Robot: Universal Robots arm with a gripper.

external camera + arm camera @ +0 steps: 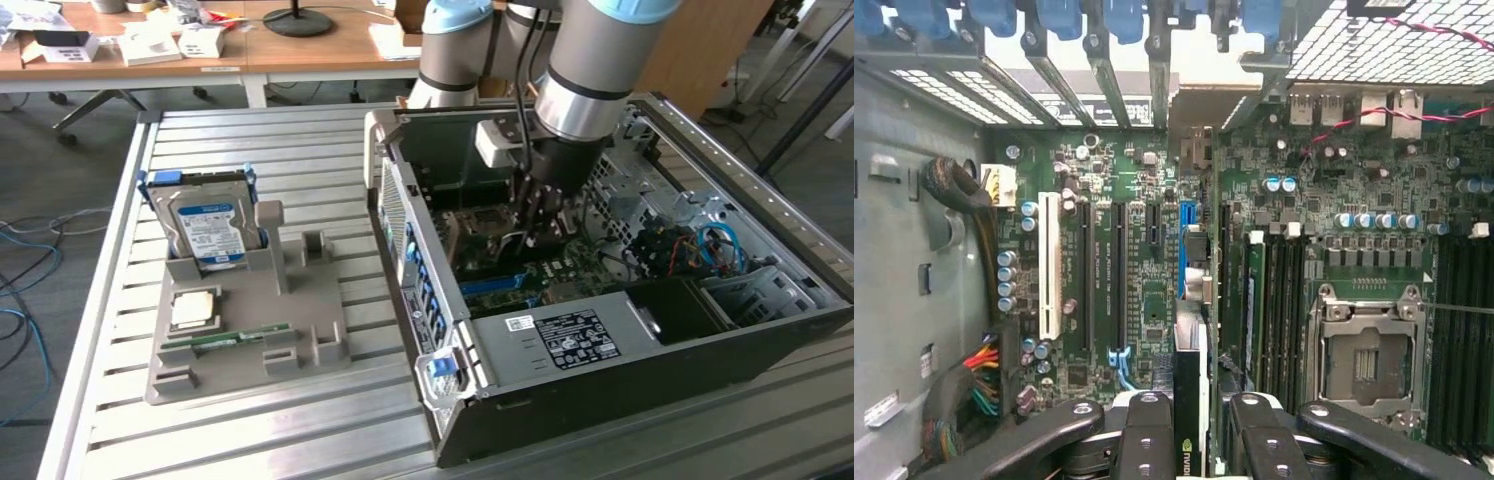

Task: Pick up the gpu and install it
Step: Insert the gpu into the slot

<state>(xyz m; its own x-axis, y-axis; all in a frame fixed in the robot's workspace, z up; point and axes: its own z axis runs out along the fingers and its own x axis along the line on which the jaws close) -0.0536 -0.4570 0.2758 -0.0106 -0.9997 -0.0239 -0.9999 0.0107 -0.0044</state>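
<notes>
Inside the open computer case, the arm reaches straight down, wrist vertical. Its gripper pinches the gpu edge-on over the motherboard slots. A green Nvidia mark shows on the card. At nine o'clock from the case in the exterior view, a hard drive carries a blue-white label, unreadable.

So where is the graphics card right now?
The gpu is inside the open computer case on the exterior view's right. The gripper holds it edge-on over the expansion slots of the motherboard.
</notes>
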